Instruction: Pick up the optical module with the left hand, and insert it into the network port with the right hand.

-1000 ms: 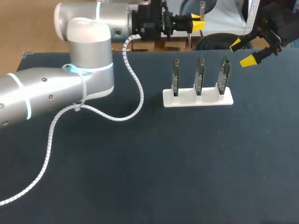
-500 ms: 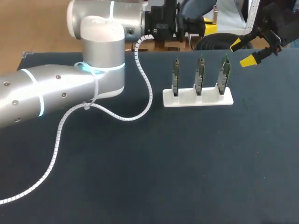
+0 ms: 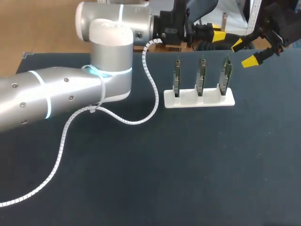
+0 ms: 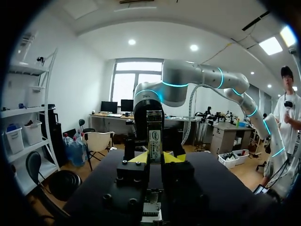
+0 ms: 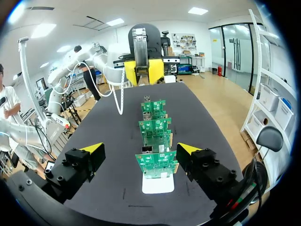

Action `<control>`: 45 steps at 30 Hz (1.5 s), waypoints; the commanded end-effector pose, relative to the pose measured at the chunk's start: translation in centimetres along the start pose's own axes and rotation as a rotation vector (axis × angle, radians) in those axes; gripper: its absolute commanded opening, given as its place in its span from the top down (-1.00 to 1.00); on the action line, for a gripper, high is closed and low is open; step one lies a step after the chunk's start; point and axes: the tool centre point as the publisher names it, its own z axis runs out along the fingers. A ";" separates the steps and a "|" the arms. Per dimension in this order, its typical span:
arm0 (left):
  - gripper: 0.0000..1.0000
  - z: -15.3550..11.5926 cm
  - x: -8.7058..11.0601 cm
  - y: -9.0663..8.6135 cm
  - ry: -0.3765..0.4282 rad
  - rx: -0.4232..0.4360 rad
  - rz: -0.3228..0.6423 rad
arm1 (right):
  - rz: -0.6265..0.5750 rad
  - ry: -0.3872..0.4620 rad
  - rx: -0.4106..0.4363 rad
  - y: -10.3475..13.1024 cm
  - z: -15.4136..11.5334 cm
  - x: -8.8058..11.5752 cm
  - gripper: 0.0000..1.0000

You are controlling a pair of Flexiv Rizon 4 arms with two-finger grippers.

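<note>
Between the left jaws, pinched upright, the optical module (image 4: 154, 134); right jaws wide apart, empty

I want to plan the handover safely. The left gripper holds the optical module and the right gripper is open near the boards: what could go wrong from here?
1. The optical module sticks far out beyond the tips of the left gripper, so it may tilt or slip during the handover.
2. The open right gripper hangs close to the nearest board; a fingertip may knock it or shift its white holder.
</note>
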 end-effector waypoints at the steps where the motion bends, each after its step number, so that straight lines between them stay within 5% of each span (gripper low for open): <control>1: 1.00 0.4 0.3 0.2 0.007 -0.011 -0.009 | 0.000 -0.001 -0.007 -0.3 0.0 0.0 -1.00; 45: 1.00 3.2 2.5 -0.5 0.060 -0.079 -0.047 | 0.000 -0.001 -0.007 -0.3 0.0 0.0 -1.00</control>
